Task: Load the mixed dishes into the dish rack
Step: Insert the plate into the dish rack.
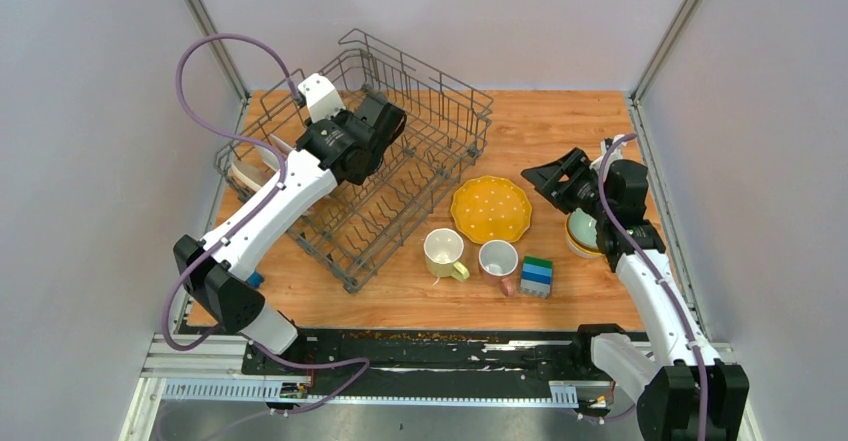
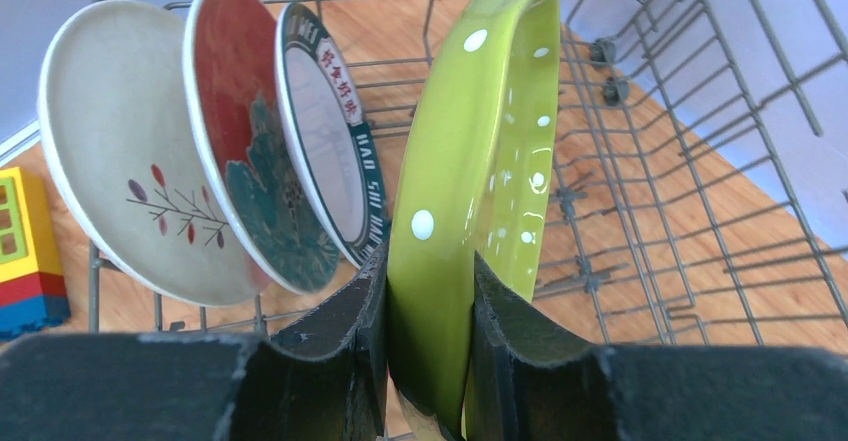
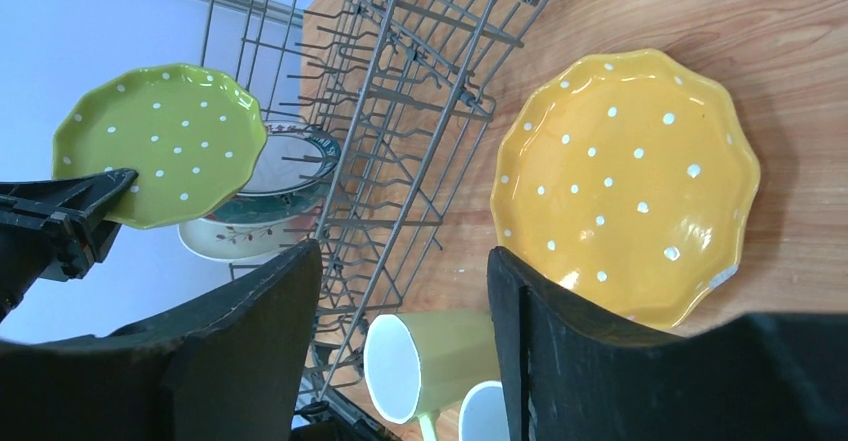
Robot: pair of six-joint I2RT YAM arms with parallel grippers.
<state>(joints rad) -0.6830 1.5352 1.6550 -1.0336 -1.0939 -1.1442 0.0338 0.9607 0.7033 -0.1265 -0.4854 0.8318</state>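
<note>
My left gripper point(image 1: 385, 121) point(image 2: 428, 291) is shut on the rim of a green white-dotted plate point(image 2: 490, 141), held on edge above the grey wire dish rack point(image 1: 440, 111). Three plates stand in the rack: white with a twig point(image 2: 130, 151), red-teal point(image 2: 240, 141), patterned-rim point(image 2: 325, 131). My right gripper point(image 1: 545, 176) point(image 3: 405, 291) is open and empty above the table. The scalloped yellow plate point(image 1: 490, 209) point(image 3: 625, 181), pale yellow mug point(image 1: 443, 252) point(image 3: 430, 356) and white pink-handled mug point(image 1: 498, 259) sit on the table. Stacked bowls point(image 1: 582, 231) lie partly hidden under the right arm.
Stacked green-blue toy blocks point(image 1: 537, 276) stand right of the white mug. Another yellow-red-blue block point(image 2: 25, 251) sits outside the rack's left side. Grey walls close in the wooden table point(image 1: 560, 121) on three sides.
</note>
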